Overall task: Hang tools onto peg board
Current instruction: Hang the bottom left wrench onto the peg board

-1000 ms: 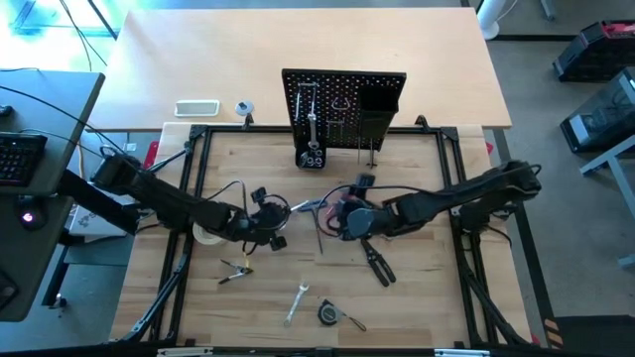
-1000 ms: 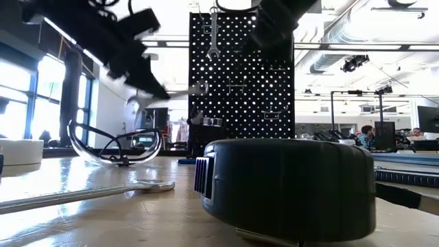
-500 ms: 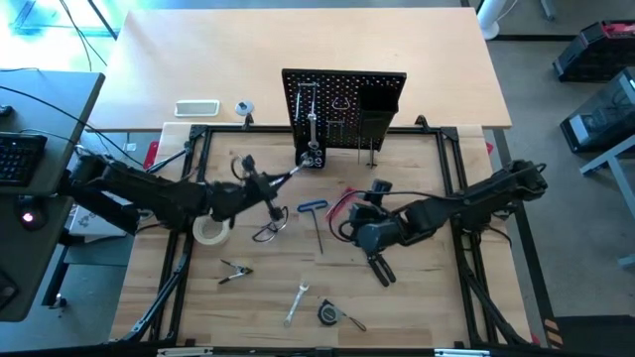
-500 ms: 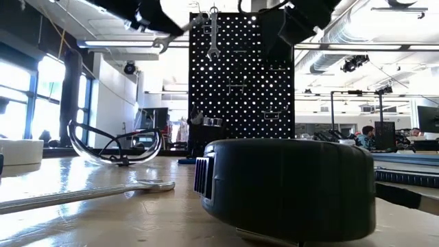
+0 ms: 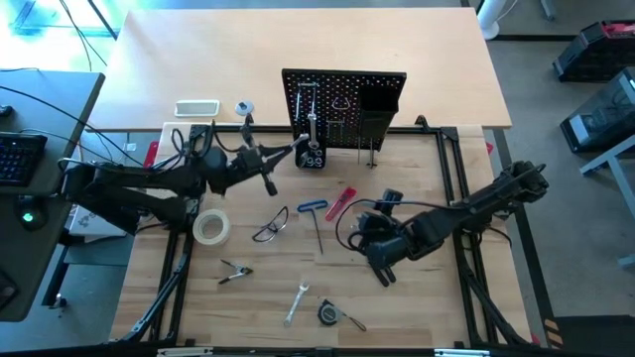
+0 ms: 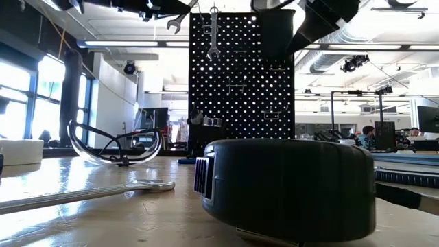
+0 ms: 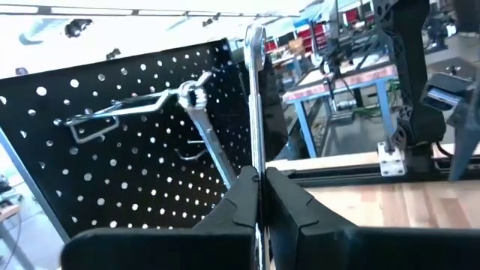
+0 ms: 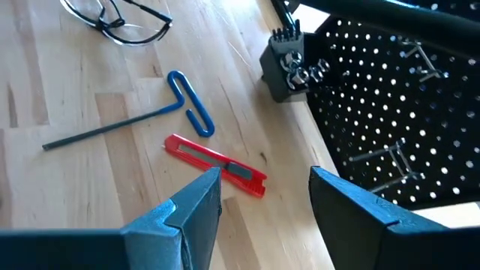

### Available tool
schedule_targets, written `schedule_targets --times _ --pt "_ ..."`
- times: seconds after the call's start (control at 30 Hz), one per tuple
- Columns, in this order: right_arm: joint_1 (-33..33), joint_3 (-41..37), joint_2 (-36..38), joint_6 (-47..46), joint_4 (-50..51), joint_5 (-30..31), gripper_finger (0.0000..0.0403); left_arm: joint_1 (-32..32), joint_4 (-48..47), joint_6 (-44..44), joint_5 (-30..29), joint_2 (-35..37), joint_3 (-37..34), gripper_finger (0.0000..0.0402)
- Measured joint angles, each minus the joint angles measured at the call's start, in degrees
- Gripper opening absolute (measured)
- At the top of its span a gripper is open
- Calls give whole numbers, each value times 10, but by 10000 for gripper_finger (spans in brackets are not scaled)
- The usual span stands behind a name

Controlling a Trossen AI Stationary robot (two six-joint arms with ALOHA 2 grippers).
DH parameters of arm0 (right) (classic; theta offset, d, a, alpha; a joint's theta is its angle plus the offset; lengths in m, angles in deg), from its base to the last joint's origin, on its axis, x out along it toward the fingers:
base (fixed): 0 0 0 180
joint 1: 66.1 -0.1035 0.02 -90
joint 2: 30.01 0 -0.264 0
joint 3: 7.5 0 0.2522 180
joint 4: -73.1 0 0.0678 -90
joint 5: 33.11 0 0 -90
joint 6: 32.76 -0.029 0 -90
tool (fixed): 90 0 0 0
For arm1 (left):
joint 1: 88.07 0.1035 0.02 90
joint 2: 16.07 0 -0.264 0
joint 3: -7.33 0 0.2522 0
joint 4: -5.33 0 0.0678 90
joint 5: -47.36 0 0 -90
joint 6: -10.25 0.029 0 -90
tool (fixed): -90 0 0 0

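— What lies nearest the table's front edge?
— A tape measure (image 5: pixel 328 313) and a wrench (image 5: pixel 296 302). Farther in, the right gripper (image 5: pixel 374 245) hovers empty, fingers wide.
— And the left?
— The left gripper (image 5: pixel 266 165) is clamped on a silver wrench (image 7: pixel 255 112), held up beside the peg board (image 5: pixel 344 104) at the back edge.

Peg board (image 5: pixel 343 109) stands far centre; glasses (image 5: pixel 270 225), hex key (image 5: pixel 316 220) nearer; tape roll (image 5: pixel 210 228) left; tape measure (image 5: pixel 329 313) nearest
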Motion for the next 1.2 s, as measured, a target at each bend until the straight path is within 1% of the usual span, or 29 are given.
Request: schedule_targets --times 0.1,0.27,0.47,0.73,0.9,1.03,1.2 --pt "-6 0 0 -19 15 3 196 41 -1 -14 61 0 0 0" --pt "-15 0 0 -49 40 12 196 109 2 -48 203 0 0 0" --pt "-16 0 0 -69 57 13 196 155 3 -64 307 0 0 0" --pt "-16 0 0 -69 62 14 196 188 3 -75 360 0 0 0" --pt "-16 0 0 -69 64 14 196 208 -4 -78 366 0 0 0" --pt "-16 0 0 -69 66 14 196 227 -7 -79 391 6 0 0" --pt "-16 0 0 -69 67 14 196 240 -25 -79 399 7 -1 0"
